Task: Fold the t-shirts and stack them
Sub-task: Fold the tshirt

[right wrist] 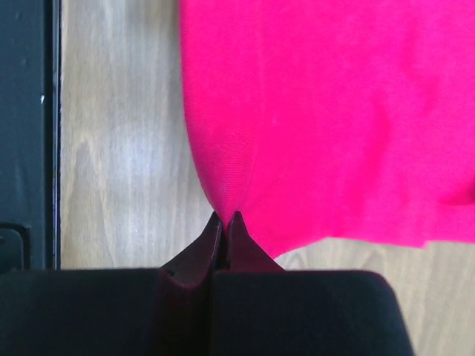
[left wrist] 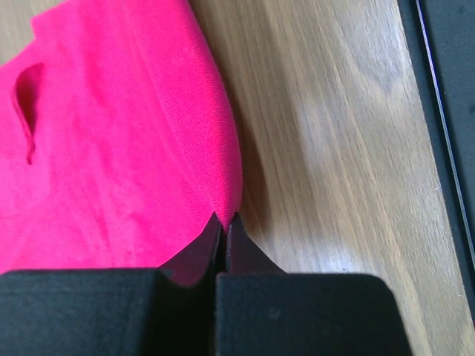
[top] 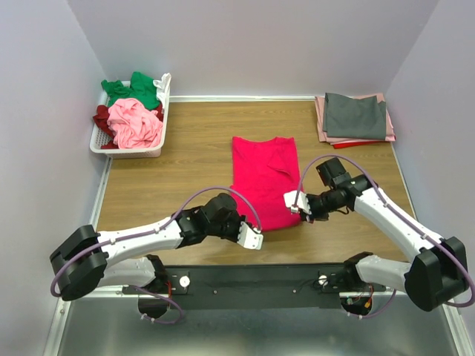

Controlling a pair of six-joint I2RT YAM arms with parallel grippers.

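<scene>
Closest to me, by the tabletop's (top: pixel 193 156) front edge, I see the left tool (left wrist: pixel 225 219) clamped on the near left corner of the crimson-pink t-shirt (top: pixel 261 182) and the right tool (right wrist: pixel 225 216) clamped on its near right edge. This shirt, its near end held up, lies at the tabletop's middle.

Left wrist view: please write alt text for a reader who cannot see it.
The left gripper, its black jaws shut, pinches a corner edge of a bright crimson-pink fabric t-shirt lying on the light wooden table.

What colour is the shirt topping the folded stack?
The shirt is grey; overhead view shows it best.
</scene>
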